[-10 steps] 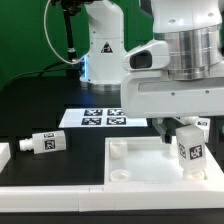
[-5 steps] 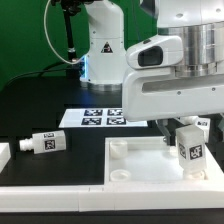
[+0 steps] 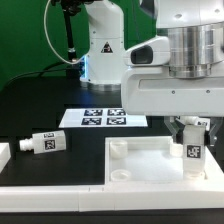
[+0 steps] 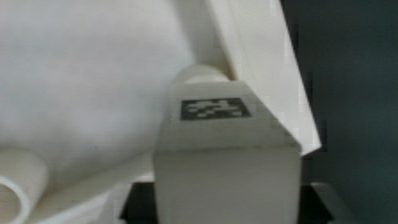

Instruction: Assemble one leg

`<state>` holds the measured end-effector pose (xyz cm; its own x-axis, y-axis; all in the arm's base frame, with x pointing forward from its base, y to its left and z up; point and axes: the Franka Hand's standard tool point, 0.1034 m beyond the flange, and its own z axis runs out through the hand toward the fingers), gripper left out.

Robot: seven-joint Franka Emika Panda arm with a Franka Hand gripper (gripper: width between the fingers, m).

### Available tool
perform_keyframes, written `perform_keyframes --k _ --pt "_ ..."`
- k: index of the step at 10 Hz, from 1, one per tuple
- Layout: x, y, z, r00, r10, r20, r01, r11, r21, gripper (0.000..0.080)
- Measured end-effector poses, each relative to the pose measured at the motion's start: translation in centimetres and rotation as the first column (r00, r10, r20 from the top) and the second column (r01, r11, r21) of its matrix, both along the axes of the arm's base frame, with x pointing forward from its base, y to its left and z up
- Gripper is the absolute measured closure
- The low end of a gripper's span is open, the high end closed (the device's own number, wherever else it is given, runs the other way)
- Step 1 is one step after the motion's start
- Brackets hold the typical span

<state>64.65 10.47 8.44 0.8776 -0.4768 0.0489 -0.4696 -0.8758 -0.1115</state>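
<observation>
Claw point(image 3: 190, 133) gripped an upright leg point(image 3: 191, 153) over a white tray point(image 3: 140, 162), near the tabletop's point(image 3: 50, 105) front edge, at the exterior view's right.

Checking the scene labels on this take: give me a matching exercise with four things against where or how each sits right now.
Things:
1. gripped leg
2. loose leg
3. marker board
4. white tray

Places or states:
A. thin and flat, beyond the tray
B. upright in the shut tool
C. lying on its side, at the exterior view's left
D. large, in the foreground

Pairs: 1-B; 2-C; 3-A; 4-D
</observation>
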Motion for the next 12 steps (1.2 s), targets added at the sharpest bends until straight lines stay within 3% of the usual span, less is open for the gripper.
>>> perform_keyframes --k 2,3,5,6,8,9,10,11,12 --pt "-0.19 -0.23 -0.06 0.93 -0.366 -0.042 0.367 0.93 0.021 0.0514" --pt "-0.22 -0.34 -0.13 0.845 -0.529 -0.078 0.533 0.845 0.04 0.0514" --pt "-0.56 -0.43 -0.24 0.598 -0.79 -0.137 0.801 0.595 0.063 0.0513" --pt "-0.61 -0.26 -0.19 0.545 -0.825 -0.149 0.838 0.542 0.06 0.0513" --pt "-0.62 -0.31 -0.22 0.568 -0.81 -0.146 0.822 0.565 0.062 0.0512" --pt "-0.69 -0.11 -0.26 0.632 -0.764 -0.133 0.774 0.63 0.06 0.0442" --pt "-0.79 0.3 -0.31 0.746 -0.656 -0.11 0.664 0.745 0.059 0.0303" --pt "-0.5 0.13 -0.43 0.887 -0.459 -0.057 0.462 0.885 0.066 0.0303" --pt "-0.72 0.05 -0.91 0.954 -0.297 -0.039 0.299 0.952 0.059 0.0178"
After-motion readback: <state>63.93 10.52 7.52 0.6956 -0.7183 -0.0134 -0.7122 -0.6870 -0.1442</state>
